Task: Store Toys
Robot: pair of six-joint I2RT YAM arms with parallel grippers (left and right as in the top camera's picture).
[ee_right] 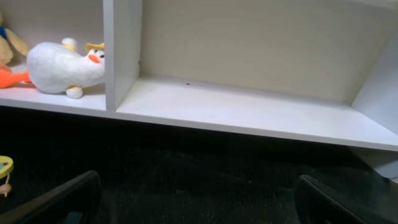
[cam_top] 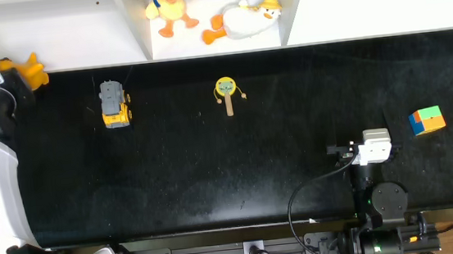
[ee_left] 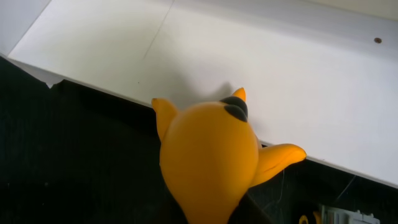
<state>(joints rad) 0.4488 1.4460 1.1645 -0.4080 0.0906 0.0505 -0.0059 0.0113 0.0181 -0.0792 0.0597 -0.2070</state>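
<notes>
Top view puts our left gripper out at ten o'clock on the black table. Its fingers are clamped on the orange plush toy at the front lip of the white shelf, by the left compartment. From the left wrist view we see the toy's head over the white floor and its body over the table.

A yellow truck stands towards eleven o'clock, a rattle drum lies at twelve, and a colour cube sits at three. The middle compartment holds a yellow duck and a white duck lying on its side.

Our right gripper sits near four o'clock, fingers spread wide around nothing, facing the right compartment
</notes>
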